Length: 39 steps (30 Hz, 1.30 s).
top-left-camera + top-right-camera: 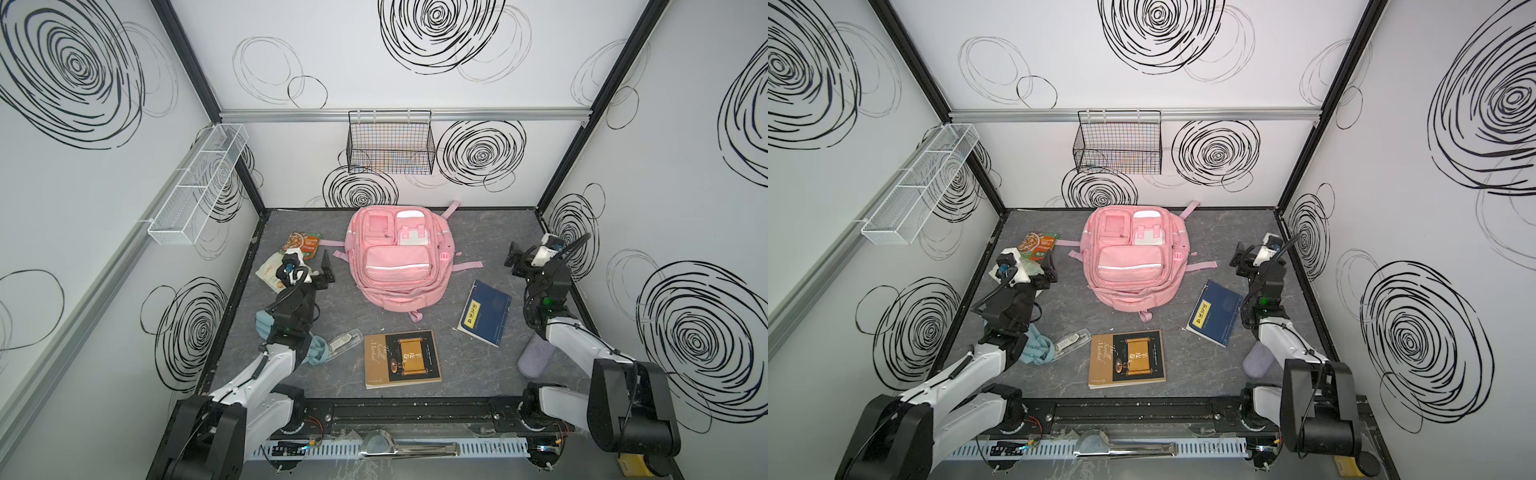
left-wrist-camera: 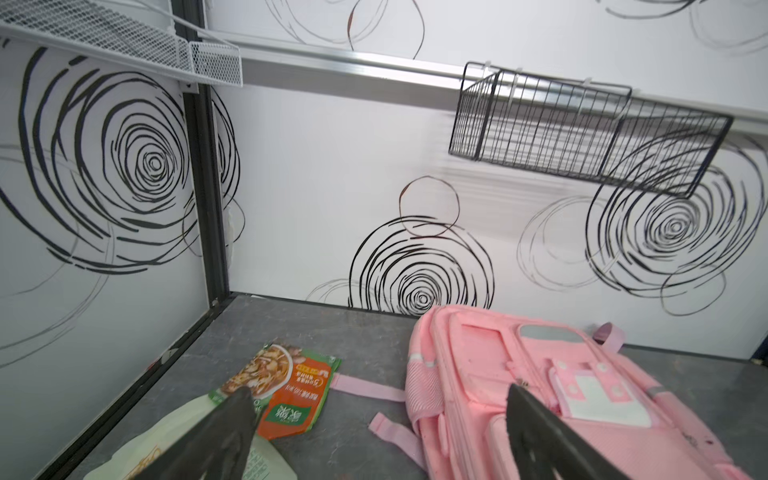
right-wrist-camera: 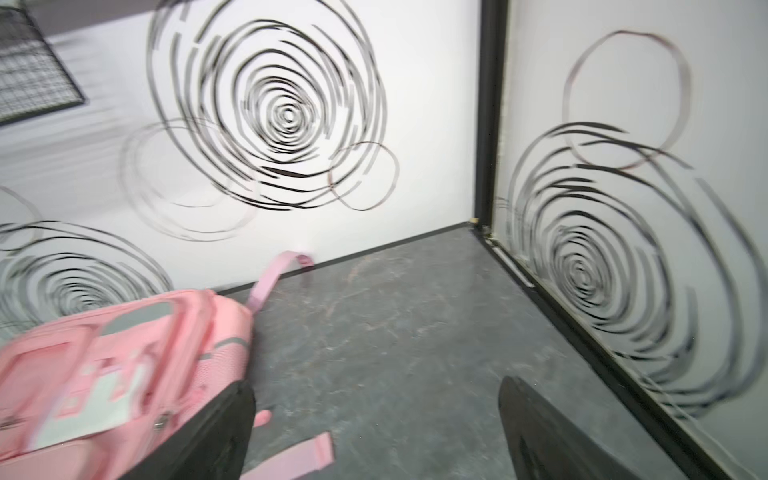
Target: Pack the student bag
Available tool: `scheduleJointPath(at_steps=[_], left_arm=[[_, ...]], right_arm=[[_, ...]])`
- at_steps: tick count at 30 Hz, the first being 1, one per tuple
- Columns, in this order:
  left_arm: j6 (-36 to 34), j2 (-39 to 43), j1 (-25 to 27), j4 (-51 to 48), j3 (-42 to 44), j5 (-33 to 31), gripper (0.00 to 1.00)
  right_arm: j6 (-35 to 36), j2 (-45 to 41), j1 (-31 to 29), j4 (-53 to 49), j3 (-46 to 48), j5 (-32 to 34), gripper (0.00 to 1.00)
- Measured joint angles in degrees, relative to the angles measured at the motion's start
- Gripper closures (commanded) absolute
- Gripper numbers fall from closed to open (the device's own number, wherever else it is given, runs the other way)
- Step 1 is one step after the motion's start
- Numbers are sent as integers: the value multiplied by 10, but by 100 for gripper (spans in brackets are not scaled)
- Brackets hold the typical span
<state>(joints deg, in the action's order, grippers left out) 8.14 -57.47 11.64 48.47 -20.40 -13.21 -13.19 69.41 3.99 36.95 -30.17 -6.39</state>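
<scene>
At the back middle of the desk (image 1: pixel 478 232) lies the student bag (image 1: pixel 398 259), pockets up, cut off in both wrist views (the right one blurred). Both the left jaws and the right jaws gape wide, holding nothing. A lilac glasses case (image 1: pixel 534 357) hides partly under the right arm (image 1: pixel 577 340); a blue cloth (image 1: pixel 263 327) under the left.

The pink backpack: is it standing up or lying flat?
Lying flat. The backpack rests on the table with its front pockets facing up in both top views.
</scene>
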Motion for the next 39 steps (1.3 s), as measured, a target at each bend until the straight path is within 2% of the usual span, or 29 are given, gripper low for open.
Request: scheduleJointPath(at_steps=[6, 11, 19, 28, 39], left_arm=[[-17, 24, 109, -176, -127, 33, 1], [-59, 21, 166, -294, -213, 83, 2], [-74, 12, 175, -416, -228, 139, 12], [-94, -23, 180, -511, -284, 148, 13], [-106, -142, 210, -579, -377, 172, 13]], right_arm=[[-23, 3, -42, -135, -73, -138, 9], [-30, 3, -96, -195, -90, -196, 9], [-41, 8, -119, -255, -118, -242, 8], [-40, 7, -87, -308, -130, -271, 9], [-51, -7, -66, -314, -129, -297, 9]])
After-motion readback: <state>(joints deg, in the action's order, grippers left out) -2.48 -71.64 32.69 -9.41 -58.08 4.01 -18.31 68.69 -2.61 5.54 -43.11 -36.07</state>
